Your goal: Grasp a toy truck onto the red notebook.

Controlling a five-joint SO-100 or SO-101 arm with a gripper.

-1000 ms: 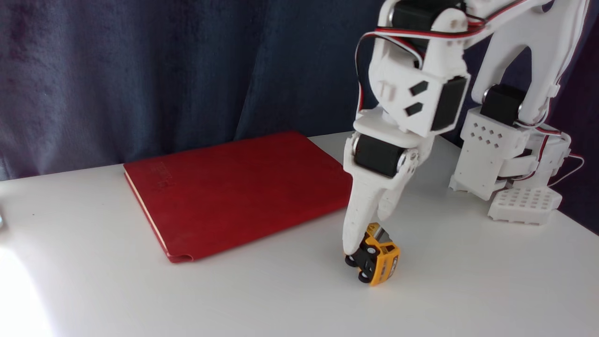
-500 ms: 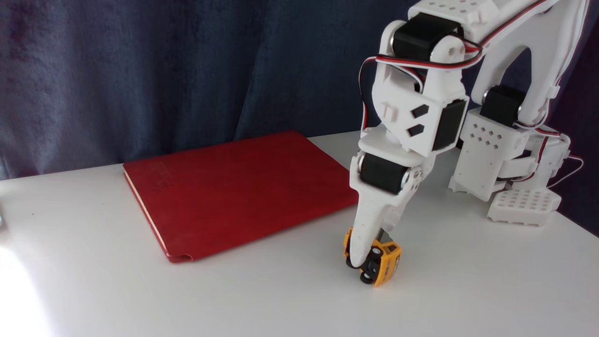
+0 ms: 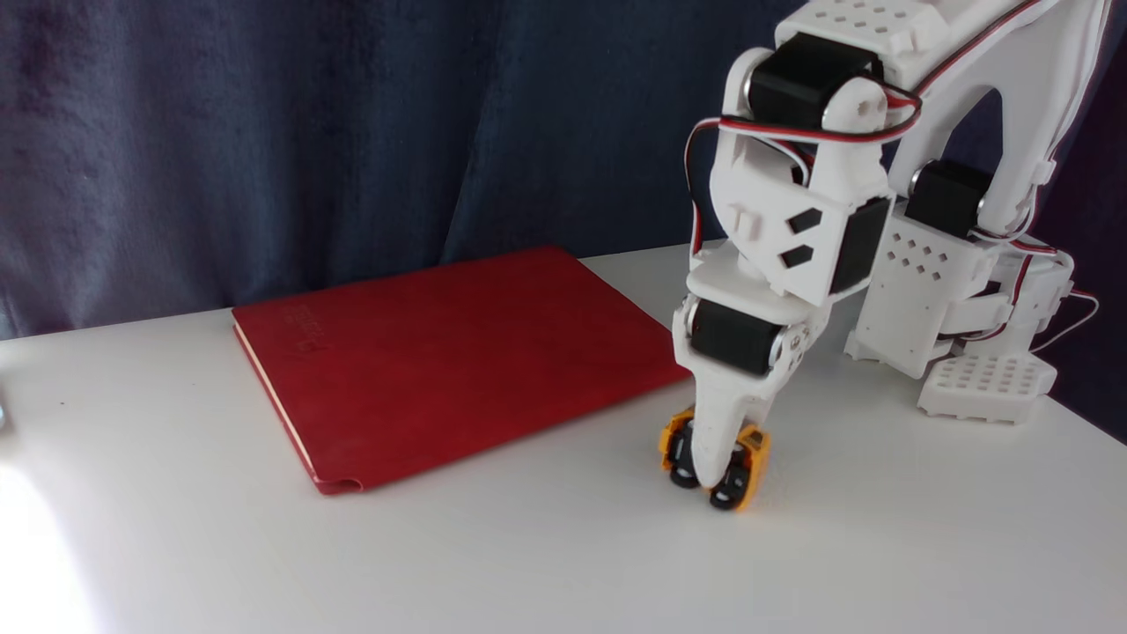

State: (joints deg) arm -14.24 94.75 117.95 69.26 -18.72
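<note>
The small orange-yellow plastic toy truck (image 3: 750, 451) is gripped on the white worktop (image 3: 528, 546) by the white end effector (image 3: 715, 471). Just left, the large flat red notebook (image 3: 449, 357) is seen lying. Bare worktop is left nearer.

Fixed view stands low at table (image 3: 528, 563) front, close, facing curtain (image 3: 264, 132); arm (image 3: 880, 176) at frame right

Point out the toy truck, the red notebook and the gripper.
toy truck (image 3: 755, 445): fixed view, orange body right of the finger.
red notebook (image 3: 440, 352): fixed view, middle of the cover.
gripper (image 3: 715, 471): fixed view, fingertips at the truck.
</note>
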